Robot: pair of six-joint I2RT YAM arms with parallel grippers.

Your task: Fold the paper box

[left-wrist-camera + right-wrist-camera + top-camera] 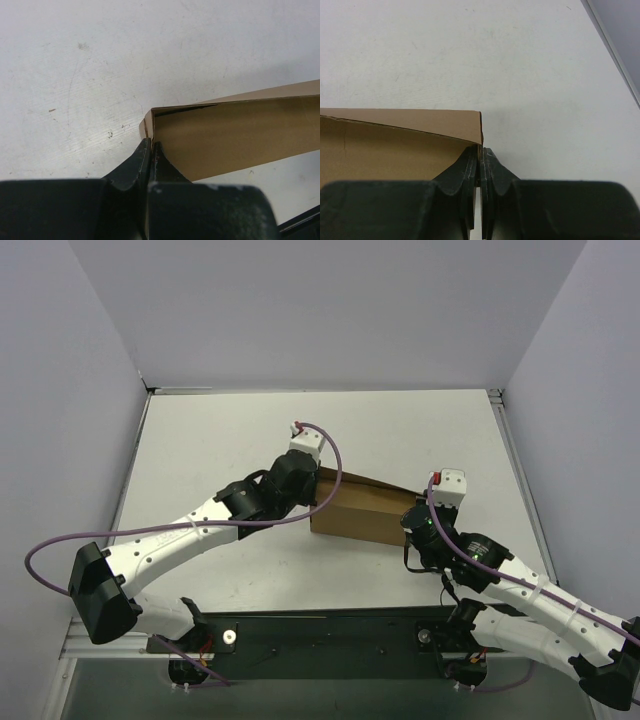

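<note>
The paper box is a plain brown cardboard box, partly folded, standing on the white table between my two arms. My left gripper is shut on the box's left end wall; in the left wrist view its black fingers pinch the thin cardboard edge, with the box's brown panel running off to the right. My right gripper is shut on the box's right end wall; in the right wrist view its fingers clamp the edge below the box corner.
The white table runs back to grey walls on three sides. A metal rail lines the table's right edge. The black base plate of the arms lies along the near edge.
</note>
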